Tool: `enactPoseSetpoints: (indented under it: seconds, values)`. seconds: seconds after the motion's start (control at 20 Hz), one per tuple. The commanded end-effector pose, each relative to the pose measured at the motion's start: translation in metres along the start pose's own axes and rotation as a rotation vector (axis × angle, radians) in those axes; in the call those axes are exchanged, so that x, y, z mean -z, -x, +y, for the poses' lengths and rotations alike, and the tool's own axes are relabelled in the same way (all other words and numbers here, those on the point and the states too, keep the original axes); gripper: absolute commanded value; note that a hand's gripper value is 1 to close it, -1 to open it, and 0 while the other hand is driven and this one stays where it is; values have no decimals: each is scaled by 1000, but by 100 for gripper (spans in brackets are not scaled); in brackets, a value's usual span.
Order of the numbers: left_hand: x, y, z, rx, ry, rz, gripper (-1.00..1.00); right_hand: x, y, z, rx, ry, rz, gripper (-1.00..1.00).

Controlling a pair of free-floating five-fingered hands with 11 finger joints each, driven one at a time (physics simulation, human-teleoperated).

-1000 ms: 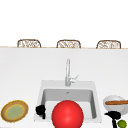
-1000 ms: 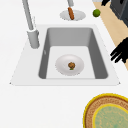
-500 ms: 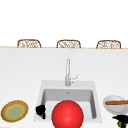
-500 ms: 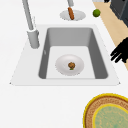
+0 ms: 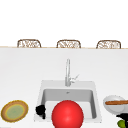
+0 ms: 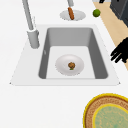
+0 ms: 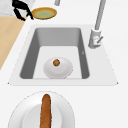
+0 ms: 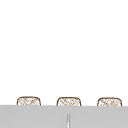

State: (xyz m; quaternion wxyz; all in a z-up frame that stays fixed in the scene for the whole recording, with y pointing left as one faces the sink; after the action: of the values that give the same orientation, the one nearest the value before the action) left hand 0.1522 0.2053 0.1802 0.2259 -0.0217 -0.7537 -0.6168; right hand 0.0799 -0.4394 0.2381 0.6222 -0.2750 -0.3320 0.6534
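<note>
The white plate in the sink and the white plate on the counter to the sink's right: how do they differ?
The plate in the sink lies on the basin floor and carries a small round brown morsel. The plate on the counter sits outside the basin and carries a long brown sausage-like piece laid across it. The left hand hovers by the sink's front rim, touching neither. Both plates are white, round and lie flat.
</note>
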Motion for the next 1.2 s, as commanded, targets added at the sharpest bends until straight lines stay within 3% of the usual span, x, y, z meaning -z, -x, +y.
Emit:
enactPoseSetpoints:
  seconds: [0.0, 0.25, 0.55, 1.15]
  values:
    - [0, 0, 0, 0, 0, 0, 0, 25, 2, 1, -35, -25, 32, -100]
    - [0, 0, 0, 0, 0, 0, 0, 46, 16, 14, -36, -43, 57, -100]
    - [0, 0, 0, 0, 0, 0, 0, 69, 30, 20, -37, -14, 52, -100]
    - [0, 0, 0, 0, 0, 0, 0, 116, 45, 22, -41, -26, 87, -100]
